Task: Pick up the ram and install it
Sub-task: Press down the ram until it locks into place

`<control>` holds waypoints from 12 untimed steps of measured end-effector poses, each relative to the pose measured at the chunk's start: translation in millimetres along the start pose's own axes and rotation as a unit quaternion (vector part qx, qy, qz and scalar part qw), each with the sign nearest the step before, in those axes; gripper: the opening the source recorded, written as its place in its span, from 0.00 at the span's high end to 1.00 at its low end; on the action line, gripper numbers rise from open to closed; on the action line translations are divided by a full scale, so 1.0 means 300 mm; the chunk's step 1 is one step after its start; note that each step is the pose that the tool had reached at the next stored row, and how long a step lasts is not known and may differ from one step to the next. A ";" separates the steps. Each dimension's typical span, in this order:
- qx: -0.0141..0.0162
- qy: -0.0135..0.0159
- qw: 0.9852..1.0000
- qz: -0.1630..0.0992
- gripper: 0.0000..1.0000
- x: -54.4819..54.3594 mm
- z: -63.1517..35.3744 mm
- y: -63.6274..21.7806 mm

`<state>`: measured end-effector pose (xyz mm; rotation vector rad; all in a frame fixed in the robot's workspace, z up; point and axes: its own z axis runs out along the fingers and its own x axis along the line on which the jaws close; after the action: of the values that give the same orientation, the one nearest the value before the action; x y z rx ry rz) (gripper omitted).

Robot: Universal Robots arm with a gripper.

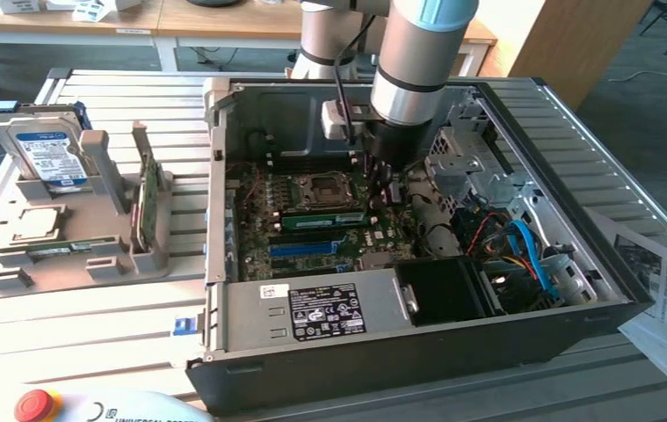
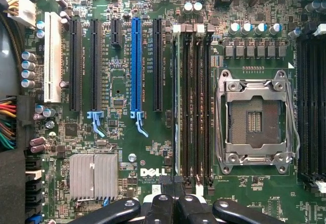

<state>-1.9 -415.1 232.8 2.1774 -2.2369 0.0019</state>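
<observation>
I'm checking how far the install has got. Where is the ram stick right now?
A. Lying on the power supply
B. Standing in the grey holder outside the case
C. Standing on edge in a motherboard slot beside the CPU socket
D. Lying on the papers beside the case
C: the ram stands on edge in the motherboard slot beside the CPU socket, under the gripper, whose jaws are shut.

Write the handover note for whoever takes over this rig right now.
Hand: shut, down inside the open computer case, tips at one end of the ram.
Ram: edge-on along the outermost memory slot; the neighbouring slots towards the CPU socket are empty.
Done: ram is off the tray and at the motherboard.
Left: seating is unconfirmed. Whether the hand grips or presses the ram, and whether the latches have closed, cannot be told.
</observation>
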 end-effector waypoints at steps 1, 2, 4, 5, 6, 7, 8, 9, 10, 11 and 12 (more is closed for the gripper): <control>0.000 0.000 1.000 0.000 0.90 0.000 0.000 0.000; 0.000 0.000 1.000 0.000 0.90 0.000 0.000 0.000; 0.000 0.000 1.000 0.000 0.90 -0.001 0.001 0.000; 0.000 0.000 1.000 0.000 0.90 -0.002 0.002 0.000; 0.000 0.000 1.000 0.000 0.90 -0.004 0.002 0.000; 0.000 0.000 1.000 0.000 0.90 -0.006 0.003 0.000; 0.000 -0.001 1.000 0.000 0.90 -0.008 0.004 0.000; 0.000 -0.001 1.000 0.000 0.90 -0.009 0.004 0.000; 0.000 -0.001 1.000 0.000 0.90 -0.010 0.005 0.000; 0.000 -0.002 1.000 0.000 0.90 -0.011 0.005 0.000; 0.000 -0.002 1.000 0.000 0.90 -0.012 0.006 0.000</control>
<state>-1.8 -411.5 231.1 2.1793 -2.2388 -0.0022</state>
